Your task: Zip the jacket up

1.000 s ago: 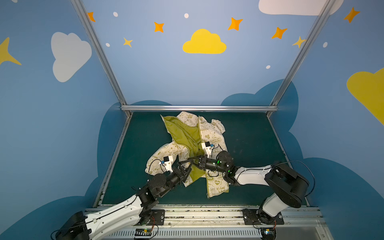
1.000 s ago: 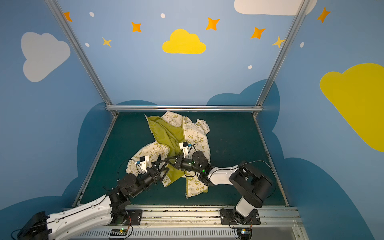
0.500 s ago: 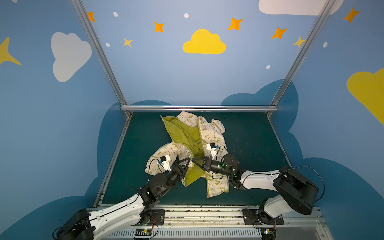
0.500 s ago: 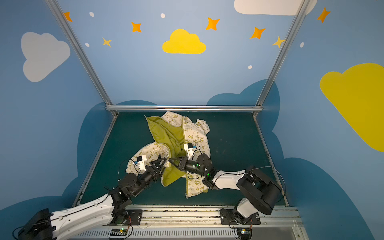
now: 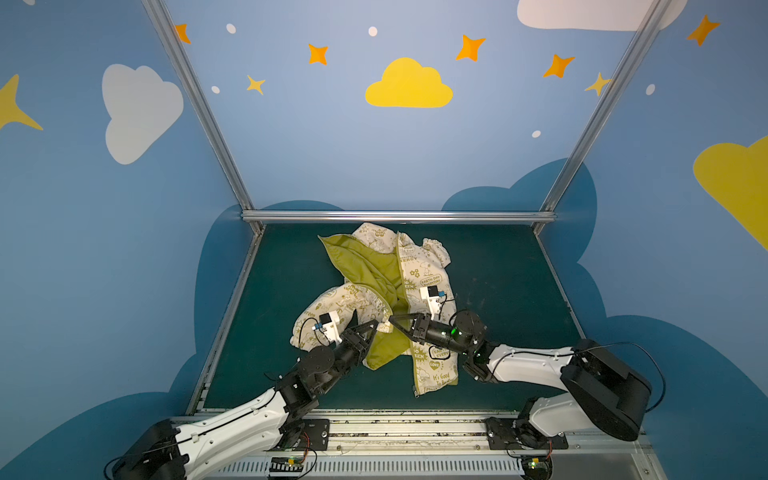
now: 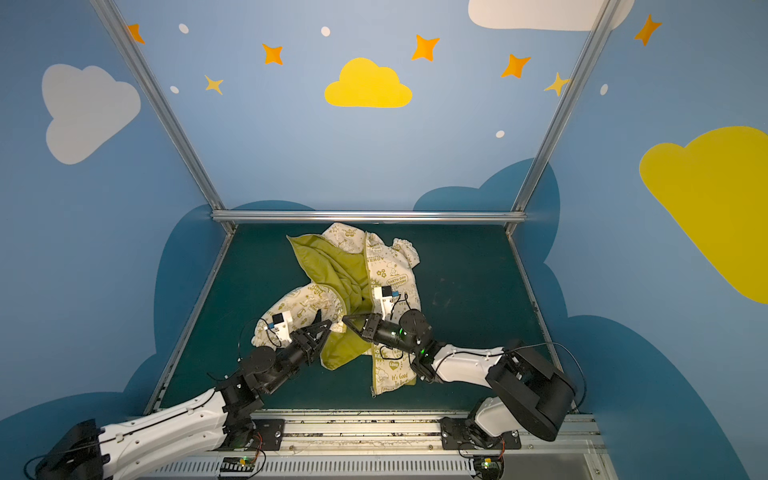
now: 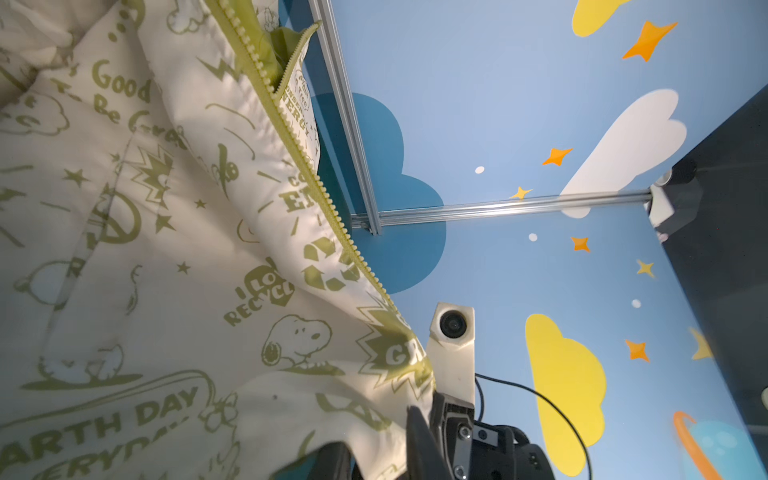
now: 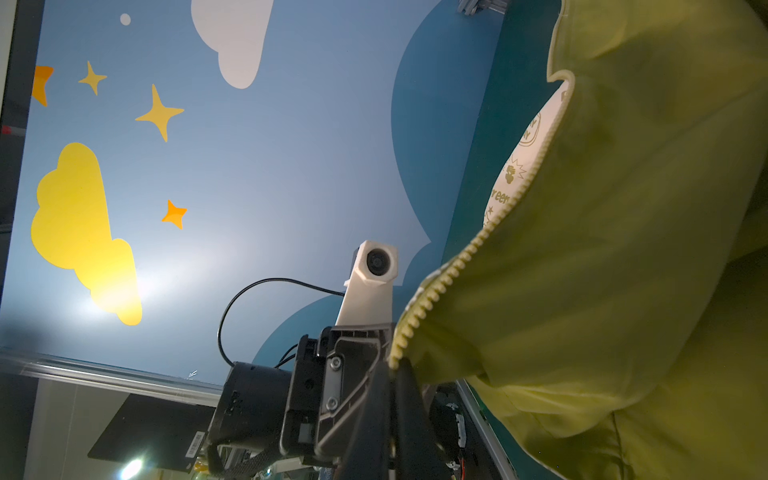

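Note:
The cream jacket (image 5: pixel 424 266) (image 6: pixel 390 270) with olive prints lies open on the green table, its olive lining (image 5: pixel 365 266) facing up. My right gripper (image 5: pixel 392 322) (image 6: pixel 345 319) is shut on the toothed zipper edge (image 8: pixel 457 266) of the turned-over front panel, and the right wrist view shows this pinch (image 8: pixel 392 370). Facing it tip to tip, my left gripper (image 5: pixel 372 327) (image 6: pixel 328 325) has closed on a fold of printed cream cloth (image 7: pixel 374 440). The other zipper row (image 7: pixel 316 183) runs along the edge of the right-hand printed panel. The zipper slider shows at that panel's front corner.
Bare green table (image 5: pixel 498 291) lies to the right and left of the jacket. A metal rail (image 5: pixel 399 216) and blue walls close the back and sides. The arms' base rail (image 5: pixel 415 428) runs along the front edge.
My left gripper's jaws went from wide open to closed on the cream cloth. The right gripper stayed shut on the zipper edge while its arm shifted rightwards.

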Available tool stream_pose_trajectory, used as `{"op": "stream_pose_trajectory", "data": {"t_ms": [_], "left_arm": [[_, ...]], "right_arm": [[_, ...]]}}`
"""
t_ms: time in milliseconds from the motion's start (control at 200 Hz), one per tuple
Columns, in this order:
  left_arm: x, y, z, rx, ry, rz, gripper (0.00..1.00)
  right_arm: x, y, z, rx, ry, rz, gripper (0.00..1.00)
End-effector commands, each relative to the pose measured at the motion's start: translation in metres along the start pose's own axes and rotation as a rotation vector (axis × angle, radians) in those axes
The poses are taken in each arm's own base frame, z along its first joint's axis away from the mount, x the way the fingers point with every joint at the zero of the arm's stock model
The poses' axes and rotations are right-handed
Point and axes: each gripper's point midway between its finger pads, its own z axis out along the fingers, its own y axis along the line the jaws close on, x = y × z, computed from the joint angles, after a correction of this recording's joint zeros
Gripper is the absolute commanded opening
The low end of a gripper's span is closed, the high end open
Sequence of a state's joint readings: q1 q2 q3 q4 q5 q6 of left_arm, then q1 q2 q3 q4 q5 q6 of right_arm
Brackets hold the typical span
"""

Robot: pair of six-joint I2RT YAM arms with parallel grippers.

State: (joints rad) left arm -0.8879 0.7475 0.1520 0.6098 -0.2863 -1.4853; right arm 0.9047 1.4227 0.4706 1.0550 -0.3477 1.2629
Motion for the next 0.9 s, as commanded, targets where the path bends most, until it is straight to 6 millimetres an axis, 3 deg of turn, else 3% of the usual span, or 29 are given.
{"op": "stream_pose_trajectory", "data": {"t_ms": [0,35,285,681,896], "left_arm": [[-0.005,0.007,-0.002,-0.024,-0.023,0.017,0.07],[-0.005,0.007,-0.003,-0.026,-0.024,0.018,0.03],[-0.001,-0.002,-0.006,-0.019,0.005,0.032,0.03],[-0.006,-0.006,-0.014,0.002,-0.012,0.03,0.03],[-0.006,-0.002,-0.015,-0.002,-0.01,0.025,0.07]], "right_arm": [[-0.004,0.006,-0.005,-0.011,-0.017,-0.027,0.0],[-0.004,0.006,-0.005,-0.009,-0.015,-0.027,0.0],[-0.006,0.016,0.013,-0.048,0.04,-0.021,0.0],[0.005,-0.011,0.034,-0.027,0.094,0.058,0.0],[0.007,-0.006,0.039,-0.05,0.109,0.055,0.0]]}}
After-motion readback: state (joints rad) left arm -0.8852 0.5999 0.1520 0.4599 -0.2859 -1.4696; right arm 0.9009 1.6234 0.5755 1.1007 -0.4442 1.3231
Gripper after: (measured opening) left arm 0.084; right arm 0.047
